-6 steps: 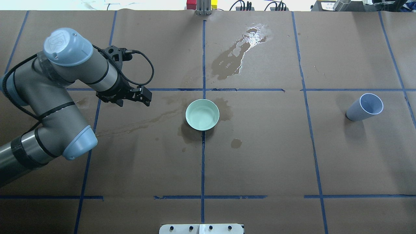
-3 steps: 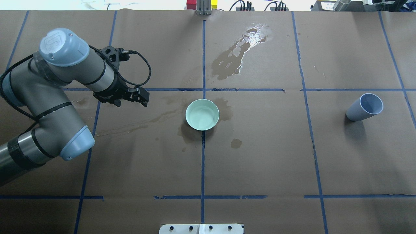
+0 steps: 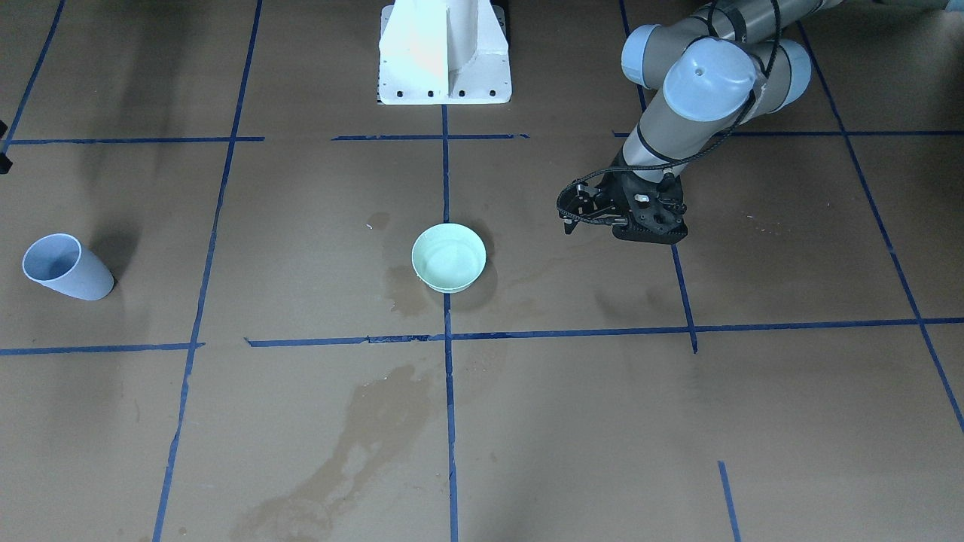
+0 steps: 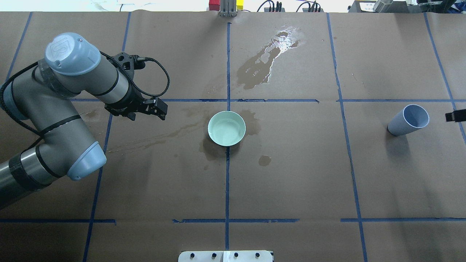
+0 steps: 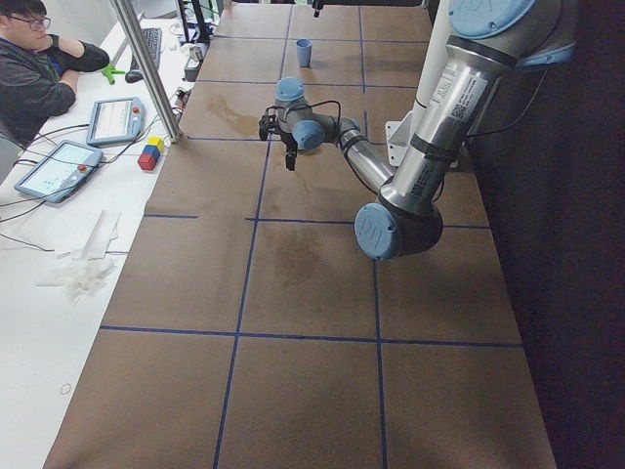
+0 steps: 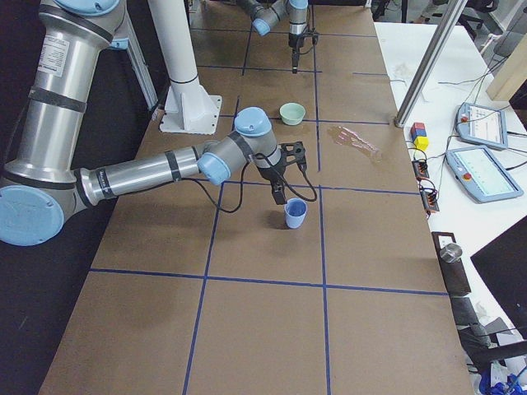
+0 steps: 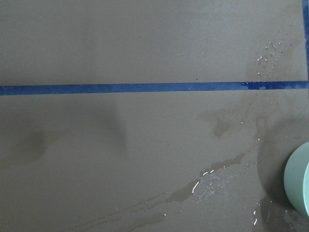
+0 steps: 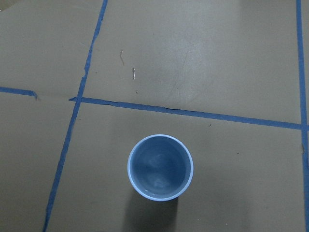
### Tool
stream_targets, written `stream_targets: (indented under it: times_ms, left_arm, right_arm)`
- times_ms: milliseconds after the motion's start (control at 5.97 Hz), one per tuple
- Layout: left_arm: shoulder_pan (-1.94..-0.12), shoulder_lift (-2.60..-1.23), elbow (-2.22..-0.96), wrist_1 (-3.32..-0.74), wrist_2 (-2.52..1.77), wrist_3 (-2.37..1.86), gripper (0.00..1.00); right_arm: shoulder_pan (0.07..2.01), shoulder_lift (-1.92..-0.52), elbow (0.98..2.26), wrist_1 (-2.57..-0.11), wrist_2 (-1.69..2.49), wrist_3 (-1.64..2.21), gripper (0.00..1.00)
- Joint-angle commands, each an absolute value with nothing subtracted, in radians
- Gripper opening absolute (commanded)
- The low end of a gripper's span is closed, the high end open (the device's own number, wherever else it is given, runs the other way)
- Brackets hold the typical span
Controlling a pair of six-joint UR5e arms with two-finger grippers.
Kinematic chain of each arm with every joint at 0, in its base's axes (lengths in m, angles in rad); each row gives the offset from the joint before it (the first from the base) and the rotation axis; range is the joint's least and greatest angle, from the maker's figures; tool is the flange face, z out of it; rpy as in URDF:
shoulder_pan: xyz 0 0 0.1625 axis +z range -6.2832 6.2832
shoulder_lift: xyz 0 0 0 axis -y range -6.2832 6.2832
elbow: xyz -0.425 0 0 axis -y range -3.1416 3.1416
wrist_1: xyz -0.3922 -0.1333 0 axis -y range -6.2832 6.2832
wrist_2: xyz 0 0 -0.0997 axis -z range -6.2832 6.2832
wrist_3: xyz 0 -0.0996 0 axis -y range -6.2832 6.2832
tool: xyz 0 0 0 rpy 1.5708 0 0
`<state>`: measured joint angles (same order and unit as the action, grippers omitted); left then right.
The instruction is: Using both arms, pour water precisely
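A pale green bowl (image 4: 226, 128) stands at the table's middle, with a faint sheen of water inside and wet stains around it. My left gripper (image 4: 162, 108) hovers well to the bowl's left, looks open and holds nothing. The left wrist view catches only the bowl's rim (image 7: 299, 183) and wet streaks. A blue cup (image 4: 408, 120) stands upright at the far right, with a slight gloss at its bottom (image 8: 160, 169). Only a black tip of my right gripper (image 4: 455, 116) shows, just right of the cup. That gripper is open.
A large spilled puddle (image 4: 267, 62) lies beyond the bowl, and a small wet spot (image 4: 264, 160) lies nearer me. Blue tape lines grid the brown paper. The white pedestal (image 3: 444, 56) sits at my base. A person (image 5: 34, 73), tablets and coloured blocks (image 5: 149, 154) are past the far edge.
My left gripper drew back a little to the left, away from the bowl, then held still. A black tip of my right gripper has come into view at the right edge beside the cup.
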<state>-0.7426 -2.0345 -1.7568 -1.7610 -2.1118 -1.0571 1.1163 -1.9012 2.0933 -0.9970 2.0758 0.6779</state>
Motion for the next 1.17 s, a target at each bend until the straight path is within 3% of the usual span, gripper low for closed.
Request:
stream_targets:
  times_ms: [0,502,670,1004]
  left_arm:
    - [-0.742,-2.034,-1.756,-1.761,-2.111,-1.057,1.00]
    - [-0.742,-2.034,-1.758,-1.772,-2.112,-1.058,1.00]
    - [-0.742,-2.033,-1.756,-1.772,-2.111,-1.058,1.00]
    - [-0.741,-2.033,-1.756,-1.773,-2.111,-1.071,1.00]
  right_arm:
    - [0.965,-1.991,1.968,-0.611,1.880,0.843,0.99]
    - [0.656,-1.996,1.895,-0.453,1.424,1.085,0.99]
    - [0.499,-1.985,1.817,-0.415,1.191,1.141,0.99]
    - [0.384,-1.942,1.720,-0.374,0.992,1.164,0.99]
